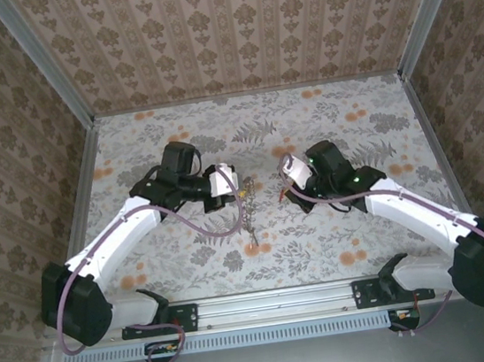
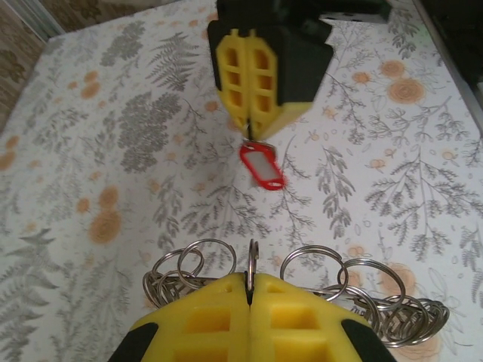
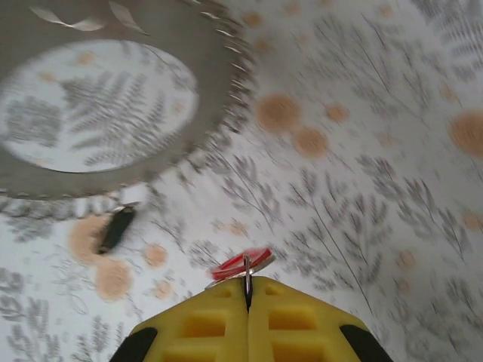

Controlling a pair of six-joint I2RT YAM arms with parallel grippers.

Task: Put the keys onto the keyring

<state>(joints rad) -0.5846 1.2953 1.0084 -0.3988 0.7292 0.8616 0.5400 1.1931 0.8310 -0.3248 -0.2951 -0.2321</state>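
My left gripper (image 1: pixel 235 184) (image 2: pixel 250 280) is shut on one thin silvery ring of the keyring (image 2: pixel 253 255). Several more of its split rings fan out on both sides of the yellow fingers. In the top view the keyring (image 1: pixel 249 220) hangs down from that gripper toward the table. Facing it, my right gripper (image 1: pixel 285 181) (image 2: pixel 253 128) (image 3: pixel 247 280) is shut on a small metal ring (image 3: pixel 241 263). Its red tag (image 2: pixel 262 167) dangles below the fingertips, a short gap from the left gripper. In the right wrist view the keyring (image 3: pixel 223 105) is a blurred jagged loop at upper left, with its black end piece (image 3: pixel 115 230).
The floral tabletop (image 1: pixel 339 240) lies under both grippers. Patterned walls enclose it at the back (image 1: pixel 240 29) and on both sides. Purple cables (image 1: pixel 203 226) loop along both arms. A metal rail (image 1: pixel 276 301) runs along the near edge.
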